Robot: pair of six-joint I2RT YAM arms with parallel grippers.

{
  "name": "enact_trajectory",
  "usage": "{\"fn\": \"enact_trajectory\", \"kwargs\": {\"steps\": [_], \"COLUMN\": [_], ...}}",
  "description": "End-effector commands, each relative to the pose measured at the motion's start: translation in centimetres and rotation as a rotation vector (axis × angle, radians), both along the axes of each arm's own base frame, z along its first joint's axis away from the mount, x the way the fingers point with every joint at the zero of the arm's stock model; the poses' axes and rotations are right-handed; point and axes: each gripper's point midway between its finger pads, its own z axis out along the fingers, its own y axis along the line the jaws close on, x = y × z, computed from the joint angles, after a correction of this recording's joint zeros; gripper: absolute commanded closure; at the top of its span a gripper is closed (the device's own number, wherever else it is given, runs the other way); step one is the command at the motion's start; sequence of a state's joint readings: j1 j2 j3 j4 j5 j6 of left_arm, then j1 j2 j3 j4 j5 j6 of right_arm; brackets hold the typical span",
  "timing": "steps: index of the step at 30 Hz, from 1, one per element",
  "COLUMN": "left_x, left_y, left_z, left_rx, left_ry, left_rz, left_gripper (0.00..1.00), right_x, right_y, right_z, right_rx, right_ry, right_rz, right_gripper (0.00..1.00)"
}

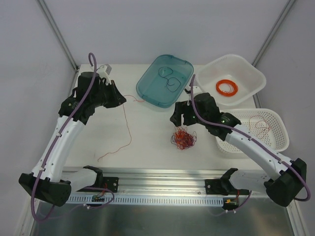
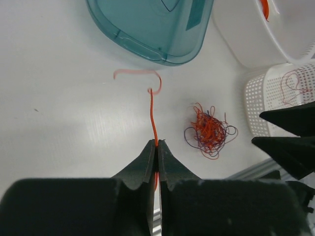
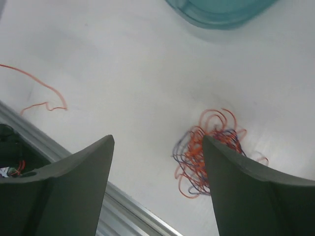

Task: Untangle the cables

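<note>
Cables (image 1: pixel 183 138) lie wadded on the tabletop (image 1: pixel 152 147), well below the right end effector (image 3: pixel 157 139), whose jaws stand wide apart. Well apart from the wad, the left end effector (image 2: pixel 157 143) pinches a single orange wire (image 2: pixel 152 110) that trails across the tabletop.

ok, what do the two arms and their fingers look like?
Both look alike. The left arm and right arm have white links with black joint housings and black bases. A purple hose runs along each. The fingers are matte black and wedge-shaped, tapering to narrow tips. No markings are legible.
</note>
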State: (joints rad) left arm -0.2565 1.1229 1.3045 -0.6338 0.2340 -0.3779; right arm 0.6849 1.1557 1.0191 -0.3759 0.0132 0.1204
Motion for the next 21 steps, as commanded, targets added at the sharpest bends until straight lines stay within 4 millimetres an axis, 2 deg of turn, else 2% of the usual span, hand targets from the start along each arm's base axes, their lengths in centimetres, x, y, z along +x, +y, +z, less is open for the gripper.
{"fn": "enact_trajectory", "kwargs": {"steps": [1, 4, 7, 11, 12, 13, 21], "left_x": [0.4, 0.6, 0.8, 0.8, 0.8, 0.7, 0.3], "left_y": [-2.2, -3.0, -3.7, -4.5, -4.7, -5.0, -5.8], "left_z": [2.1, 2.1, 2.3, 2.9, 3.1, 3.2, 3.9], "left_rx": [-0.123, -0.143, -0.207, -0.293, -0.325, -0.343, -0.432], "left_ry": [0.009, 0.015, 0.037, 0.044, 0.055, 0.054, 0.071], "left_rz": [0.032, 0.069, 0.109, 0.152, 0.164, 0.164, 0.178], "left_gripper": [1.0, 1.0, 1.0, 1.0, 1.0, 1.0, 1.0], "right_x": [-1.5, -2.7, -3.7, -4.8, -4.8, -5.1, -3.8], "right_y": [5.7, 9.0, 11.4, 14.2, 14.8, 15.7, 18.8], "right_z": [4.3, 6.3, 6.7, 6.3, 5.5, 5.9, 3.2], "right_rx": [0.122, 0.184, 0.222, 0.262, 0.254, 0.27, 0.271], "right_ry": [-0.108, -0.169, -0.189, -0.174, -0.161, -0.179, -0.184], "right_rz": [0.243, 0.354, 0.427, 0.501, 0.509, 0.531, 0.519], "right_gripper": [0.24, 0.23, 0.23, 0.23, 0.24, 0.23, 0.24]}}
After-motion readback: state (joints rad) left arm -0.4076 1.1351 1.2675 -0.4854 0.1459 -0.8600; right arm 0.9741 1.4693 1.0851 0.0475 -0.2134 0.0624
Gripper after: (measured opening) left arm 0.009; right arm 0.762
